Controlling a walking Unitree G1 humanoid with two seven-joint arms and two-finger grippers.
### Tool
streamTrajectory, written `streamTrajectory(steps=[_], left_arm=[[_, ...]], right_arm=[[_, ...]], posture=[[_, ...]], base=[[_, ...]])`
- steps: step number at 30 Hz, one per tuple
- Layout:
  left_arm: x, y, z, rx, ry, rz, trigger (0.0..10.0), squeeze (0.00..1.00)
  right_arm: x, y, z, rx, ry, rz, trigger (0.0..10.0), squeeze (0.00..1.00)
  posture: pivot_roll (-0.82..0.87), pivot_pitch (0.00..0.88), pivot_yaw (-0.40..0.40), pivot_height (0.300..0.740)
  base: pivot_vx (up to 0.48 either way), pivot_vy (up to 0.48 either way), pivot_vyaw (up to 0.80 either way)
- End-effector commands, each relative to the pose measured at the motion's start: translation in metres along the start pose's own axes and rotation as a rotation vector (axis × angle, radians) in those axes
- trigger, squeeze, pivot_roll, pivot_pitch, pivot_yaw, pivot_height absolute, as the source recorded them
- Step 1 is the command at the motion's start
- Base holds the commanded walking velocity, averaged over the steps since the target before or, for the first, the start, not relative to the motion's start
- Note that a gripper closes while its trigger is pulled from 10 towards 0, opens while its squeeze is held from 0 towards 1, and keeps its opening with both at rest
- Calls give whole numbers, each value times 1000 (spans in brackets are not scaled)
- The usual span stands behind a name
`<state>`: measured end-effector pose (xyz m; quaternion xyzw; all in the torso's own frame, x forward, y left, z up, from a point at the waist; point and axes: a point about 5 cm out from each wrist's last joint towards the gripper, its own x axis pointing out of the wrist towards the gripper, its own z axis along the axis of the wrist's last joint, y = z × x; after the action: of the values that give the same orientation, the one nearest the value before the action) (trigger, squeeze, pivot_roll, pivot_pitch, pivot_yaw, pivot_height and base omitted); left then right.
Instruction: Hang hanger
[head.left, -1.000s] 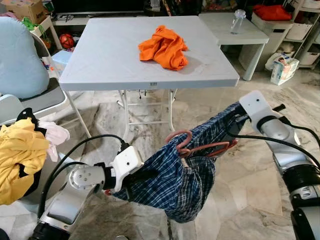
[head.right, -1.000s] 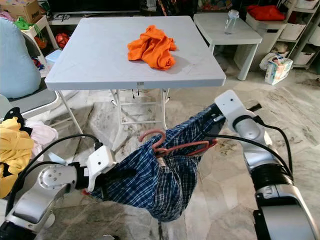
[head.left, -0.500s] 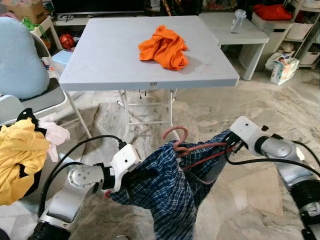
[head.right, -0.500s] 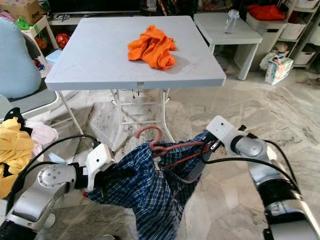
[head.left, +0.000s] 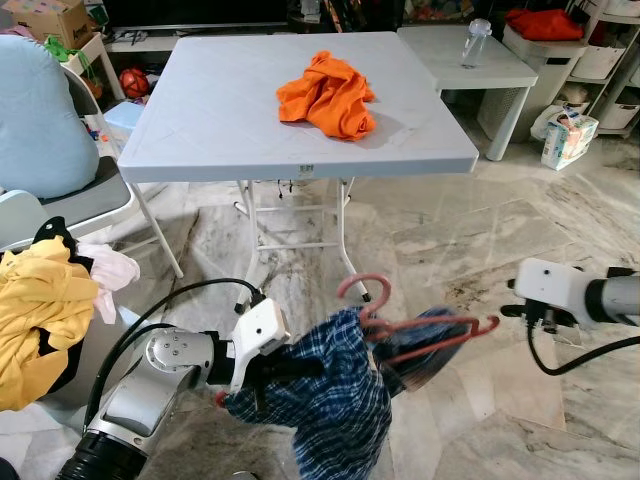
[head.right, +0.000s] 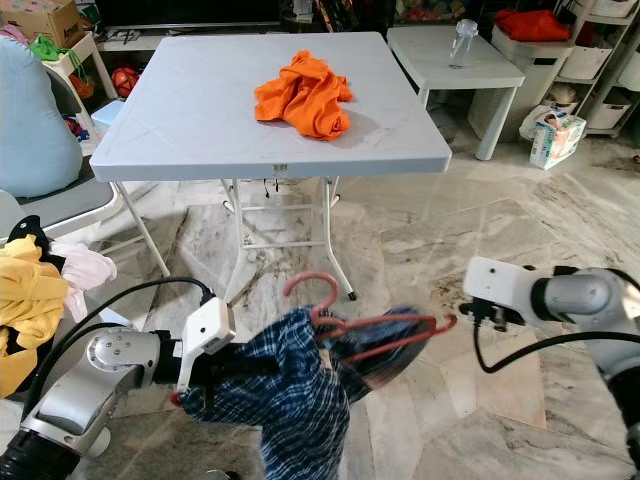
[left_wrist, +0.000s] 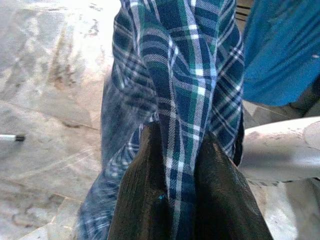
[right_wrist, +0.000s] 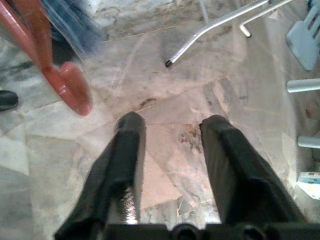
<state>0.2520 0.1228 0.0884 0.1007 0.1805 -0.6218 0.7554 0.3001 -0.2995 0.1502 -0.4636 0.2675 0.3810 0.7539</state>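
Plaid cloth, blue with white and green lines (left_wrist: 170, 100), sits pinched between my left gripper's (left_wrist: 177, 165) two black fingers in the left wrist view, the fabric squeezed in the narrow gap between them. The head views add what that close view leaves out: the cloth is draped on a reddish hanger (head.left: 420, 335), whose hook (head.left: 362, 290) curls upward above the bunched fabric, low over the marble floor (head.left: 480, 240) in front of me. One bare arm of the hanger juts out toward my right side.

My right wrist view looks along my right gripper's (right_wrist: 170, 135) fingers, which are spread apart with nothing between them. The hanger's red tip (right_wrist: 75, 92) lies just beyond one finger, apart from it, with a blurred edge of blue cloth behind. From the head views, my right gripper (head.left: 522, 312) can be seen at the end of its white wrist, which sits near the hanger's bare end.

Ahead stands a grey folding table (head.left: 220, 120) with a crumpled orange garment (head.left: 328, 95) on top. A smaller white table (head.left: 450, 50) with a clear bottle (head.left: 476, 40) stands behind it on my right. On my left, a yellow garment (head.left: 35, 320) and a pale pink one (head.left: 112, 270) are heaped beside a chair with a light blue cushion (head.left: 35, 110).
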Motion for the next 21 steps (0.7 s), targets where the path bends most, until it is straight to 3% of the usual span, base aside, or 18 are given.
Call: streamTrajectory(steps=[1, 3, 5, 7, 13, 16, 17, 18, 19, 20, 21], left_arm=[[1, -1, 2, 4, -5, -27, 0, 0], [1, -4, -2, 4, 9, -48, 0, 0], [1, -4, -3, 5, 12, -51, 0, 0], [-1, -1, -5, 15, 21, -44, 0, 0], [-1, 1, -8, 38, 50, -56, 0, 0], [-1, 3, -12, 72, 85, -68, 0, 0], [0, 5, -12, 99, 94, -66, 0, 0], [1, 6, -12, 117, 98, -64, 0, 0], [2, 8, -10, 131, 93, -55, 0, 0], [3, 10, -9, 139, 89, -49, 0, 0], [5, 12, -6, 156, 81, -37, 0, 0]], right_arm=[[-6, -1, 3, 0, -20, 27, 10000, 1000], [-7, -9, 7, 80, -76, -28, 10000, 1000], [-9, -9, 9, 103, -114, -7, 10000, 1000], [-17, -10, 18, 164, -220, 43, 10000, 1000], [-26, -21, 26, 221, -304, 49, 10000, 1000], [-33, -3, 34, 190, -338, 253, 10000, 1000], [-31, 5, 35, 168, -324, 312, 10000, 902], [-30, 9, 35, 155, -311, 341, 10000, 902], [-27, 14, 36, 152, -305, 365, 10000, 173], [-25, 17, 36, 151, -302, 380, 10000, 173], [-21, 22, 37, 153, -299, 402, 10000, 0]], posture=[[19, 48, -7, 740], [16, 47, -5, 740], [16, 47, -5, 740], [23, 47, -8, 740], [24, 47, -7, 740], [22, 46, -7, 740], [20, 46, -7, 740], [20, 46, -7, 740], [20, 46, -7, 740], [20, 46, -7, 740], [20, 46, -7, 740]], base=[[0, 0, 0], [0, 0, 0], [0, 0, 0], [0, 0, 0], [0, 0, 0], [0, 0, 0], [0, 0, 0], [0, 0, 0], [0, 0, 0], [0, 0, 0], [0, 0, 0]])
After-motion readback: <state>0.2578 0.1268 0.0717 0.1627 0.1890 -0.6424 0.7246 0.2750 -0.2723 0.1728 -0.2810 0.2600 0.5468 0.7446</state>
